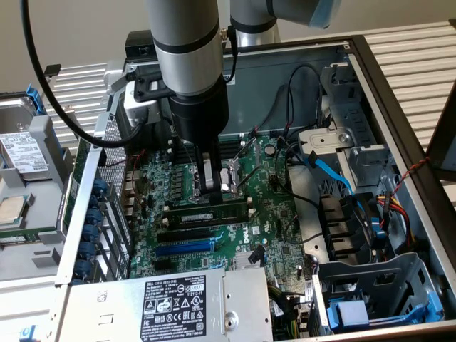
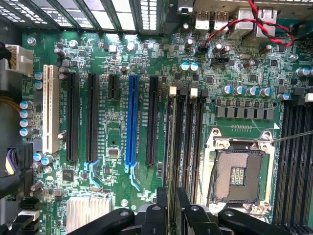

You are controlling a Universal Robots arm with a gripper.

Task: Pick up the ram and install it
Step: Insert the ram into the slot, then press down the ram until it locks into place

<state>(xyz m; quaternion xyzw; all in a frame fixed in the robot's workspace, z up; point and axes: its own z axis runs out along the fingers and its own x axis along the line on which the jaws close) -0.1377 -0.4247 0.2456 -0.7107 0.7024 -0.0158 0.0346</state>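
Arm: a grey Universal Robots arm reaches down into an open dark metal computer case (image 1: 388, 100).
Gripper: the black two-fingered gripper (image 1: 209, 189) (image 2: 171, 208) points straight down over the green motherboard (image 1: 274, 214) (image 2: 161, 58), just beside the silver-framed square processor socket (image 1: 231, 174) (image 2: 239, 176).
Claw state: the fingers (image 2: 160, 208) are parted just above the ram, not gripping it, at about the middle of its length.
Task item: the ram (image 1: 210, 214) (image 2: 171, 147), a long, thin, flat dark-green circuit strip with a small pale label, lies along the bank of long black plastic memory slots (image 2: 188, 142), in the slot farthest from the socket. In the wrist view it shows edge-on.
Seating: whether the ram is pushed fully home cannot be told.
Neighbouring slots: a long blue plastic expansion slot (image 1: 184, 247) (image 2: 131, 120) lies parallel to the ram and apart from it, a black slot between them; a white plastic slot (image 2: 48, 107) stands well apart.
Other items: a silver metal power supply box with a black-and-white label (image 1: 178, 306) sits at the near edge of the case; a flat blue cable (image 1: 331, 171) runs on the exterior view's right; a twisted red-and-black wire (image 2: 254, 22) crosses the rear ports.
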